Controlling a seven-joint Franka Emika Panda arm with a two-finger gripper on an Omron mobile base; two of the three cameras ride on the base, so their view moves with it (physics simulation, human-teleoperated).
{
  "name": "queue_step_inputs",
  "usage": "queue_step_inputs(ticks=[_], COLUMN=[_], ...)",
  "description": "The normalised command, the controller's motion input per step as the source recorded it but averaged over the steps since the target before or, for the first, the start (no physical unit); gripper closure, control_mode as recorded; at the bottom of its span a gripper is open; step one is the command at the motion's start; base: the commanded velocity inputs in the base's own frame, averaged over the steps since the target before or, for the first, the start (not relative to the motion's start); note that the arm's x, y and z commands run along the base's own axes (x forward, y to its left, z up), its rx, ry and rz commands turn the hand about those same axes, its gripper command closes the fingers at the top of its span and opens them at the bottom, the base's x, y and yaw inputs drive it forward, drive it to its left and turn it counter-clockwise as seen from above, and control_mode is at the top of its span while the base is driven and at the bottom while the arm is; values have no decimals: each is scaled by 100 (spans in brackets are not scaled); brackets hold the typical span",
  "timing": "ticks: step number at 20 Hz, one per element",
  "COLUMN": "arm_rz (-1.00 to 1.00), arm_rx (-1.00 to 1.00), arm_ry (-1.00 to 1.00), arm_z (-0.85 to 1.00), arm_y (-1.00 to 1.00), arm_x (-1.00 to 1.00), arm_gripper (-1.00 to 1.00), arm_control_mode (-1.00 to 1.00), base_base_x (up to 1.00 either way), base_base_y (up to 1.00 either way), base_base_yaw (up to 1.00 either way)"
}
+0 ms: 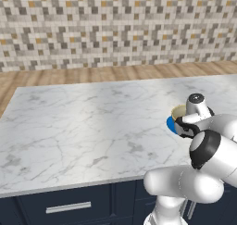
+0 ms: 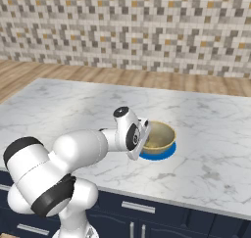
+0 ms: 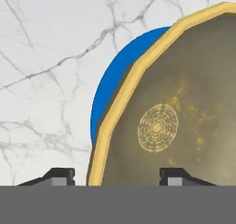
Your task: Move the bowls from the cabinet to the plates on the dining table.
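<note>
You see the end effector (image 3: 117, 177) open, one finger each side of the bowl (image 3: 184, 112) rim. Bowl sits on blue plate (image 3: 115, 85), desk (image 3: 41, 57) beneath. Retract straight up.

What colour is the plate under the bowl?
Bright blue. The plate peeks out beneath the bowl, clearest in the hand view.

Count: 1 bowl (image 2: 159, 136), beige-tan with a speckled olive-yellow inside. 1 plate (image 2: 160, 155), bright blue, directly under that bowl and showing around its base, nearer the front edge of the desk than the back. 1 white marble desk (image 2: 73, 105) carries both. On the navy front below its near edge, 5 silver bar handles show, 3 horizontal and 2 vertical.
</note>
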Motion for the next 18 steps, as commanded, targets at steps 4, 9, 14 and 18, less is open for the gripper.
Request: queue_step_inputs(ticks=[4,9,14,18], arm_rz=[0,0,0,0], arm_rx=[0,0,5,8], arm_ry=[0,-11,-5,0], arm_z=[0,29,50,58], arm_y=[0,8,15,16], arm_x=[0,-8,-15,-7], arm_gripper=[-100,-100,-100,-100], arm_control_mode=[-100,-100,-100,-100], base_base_x=[0,0,0,0], base_base_y=[0,0,0,0], base_base_yaw=[0,0,0,0])
